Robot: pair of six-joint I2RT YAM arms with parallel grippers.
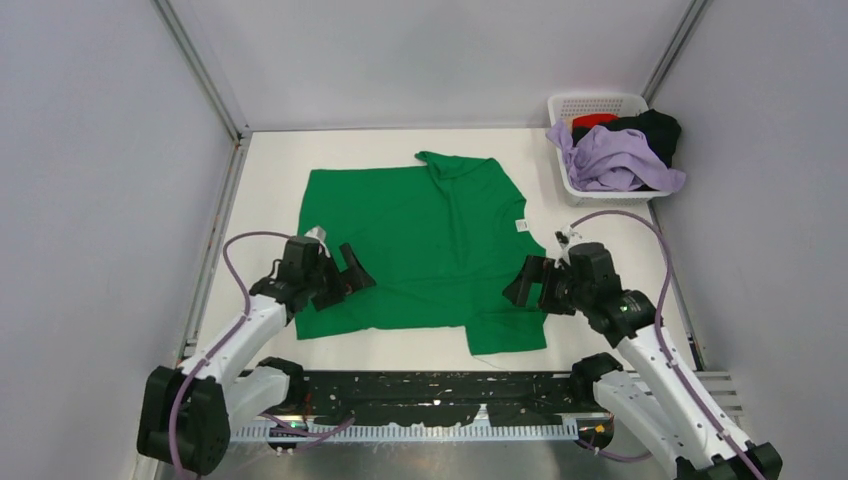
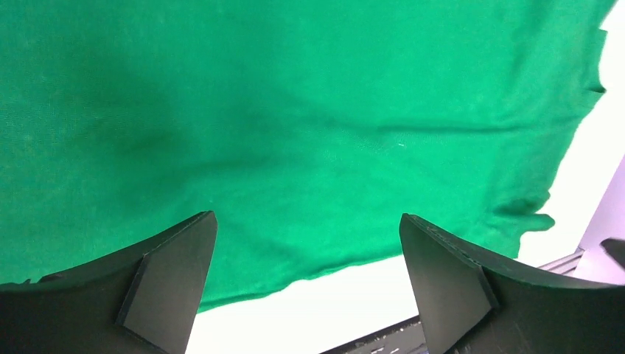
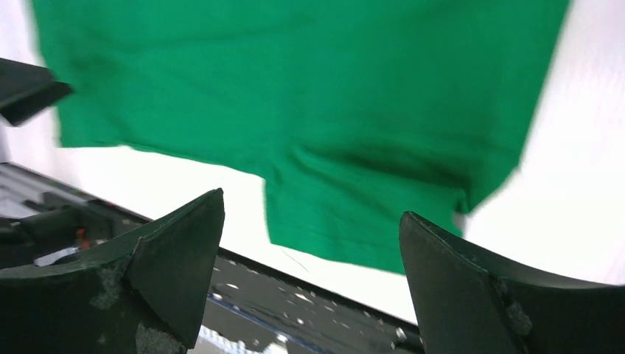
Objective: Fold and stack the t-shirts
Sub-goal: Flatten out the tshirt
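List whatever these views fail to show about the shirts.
- Top view: the white tag on the green t-shirt is too small to read.
- Top view: the red shirt in the basket is mostly buried under the black shirt and lavender shirt. Anything beneath them is hidden.
- Right wrist view: the green hem is motion-blurred.
- Left wrist view: the frame edges cut off most of the green t-shirt.

Overhead rear overview; two downward wrist close-ups, all sharing green t-shirt
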